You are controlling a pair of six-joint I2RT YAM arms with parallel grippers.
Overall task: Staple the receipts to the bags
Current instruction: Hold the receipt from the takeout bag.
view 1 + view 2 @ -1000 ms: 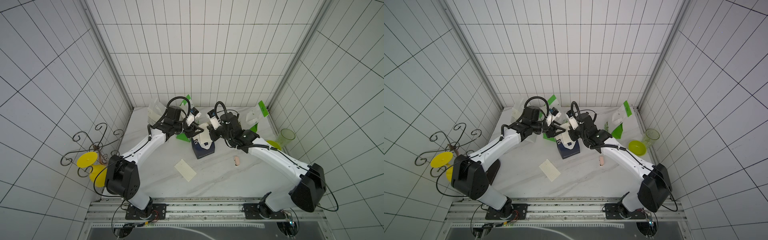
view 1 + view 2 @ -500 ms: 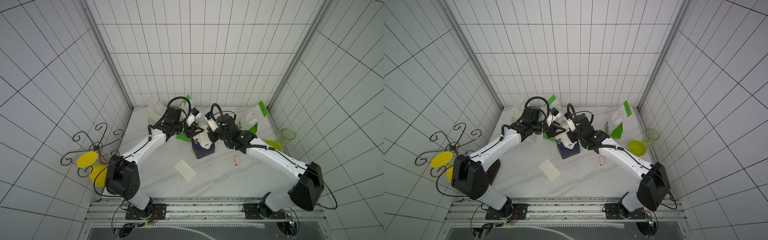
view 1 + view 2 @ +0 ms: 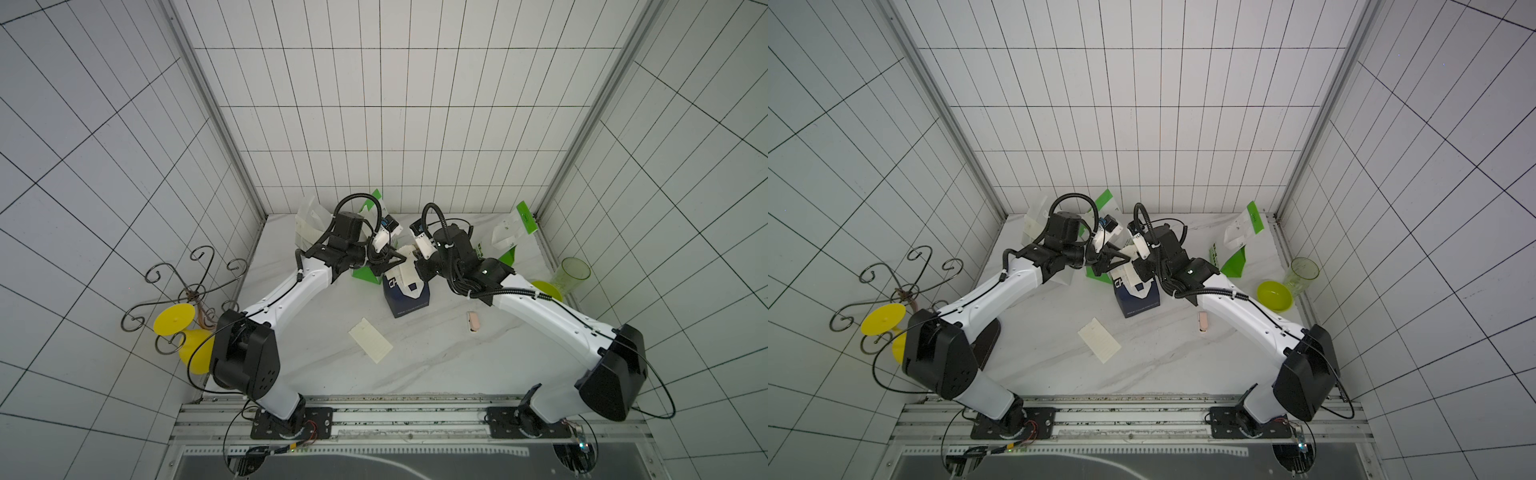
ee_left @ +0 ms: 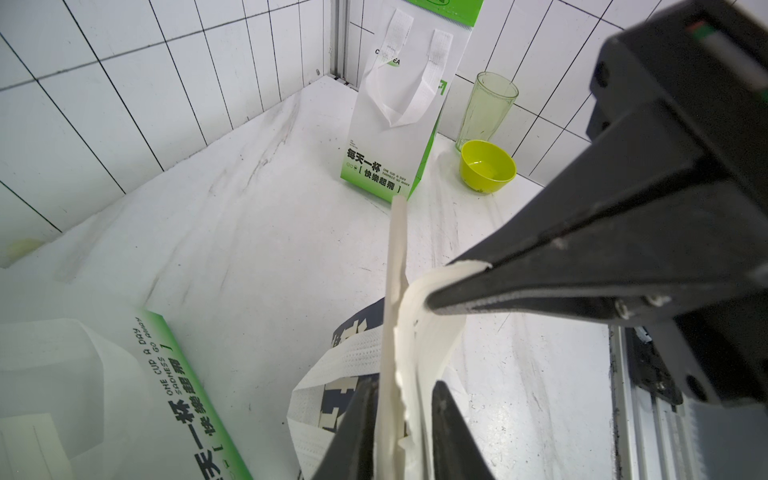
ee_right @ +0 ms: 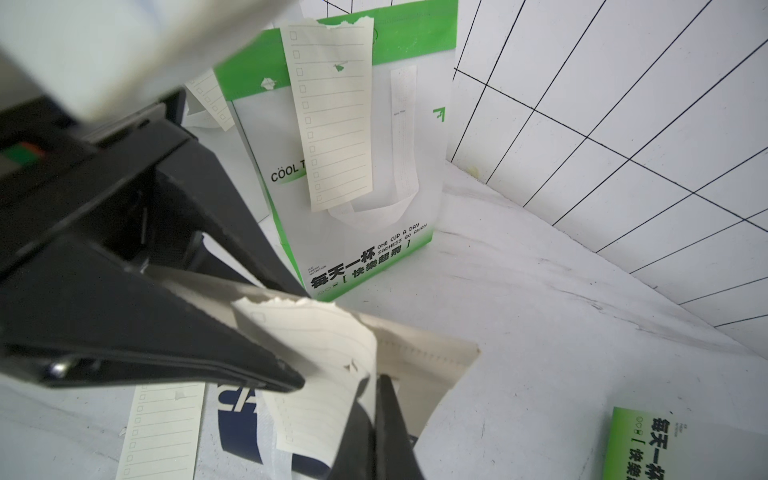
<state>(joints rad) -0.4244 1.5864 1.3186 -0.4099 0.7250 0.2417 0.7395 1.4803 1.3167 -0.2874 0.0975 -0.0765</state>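
The navy bag [image 3: 409, 300] stands in the middle of the desk [image 3: 415, 368]. A receipt [image 5: 320, 349] lies curled across its top, against the bag's white handles [image 4: 332, 374].

The left gripper [image 3: 395, 262] reaches over the navy bag from the left arm's side. Its fingers [image 4: 357, 428] stand a narrow gap apart, straddling the receipt without visibly pressing it. The right gripper [image 3: 420, 267] meets it from the opposite side of the navy bag. Its fingers [image 5: 388, 415] are pinched tight on the receipt's edge; I cannot tell whether one of the handles is caught too.

On the arm-base side of the navy bag, a loose receipt [image 3: 370, 345] lies flat on the desk. A small pink object [image 3: 473, 327] lies further toward the right arm.

Behind the navy bag a green bag [image 5: 365, 249] stands upright by the wall, with another receipt [image 5: 332, 116] hanging down its face. Well off on the right arm's side of the navy bag stand a second green bag [image 4: 390, 124], a bowl [image 4: 488, 166] and a cup [image 4: 488, 108].
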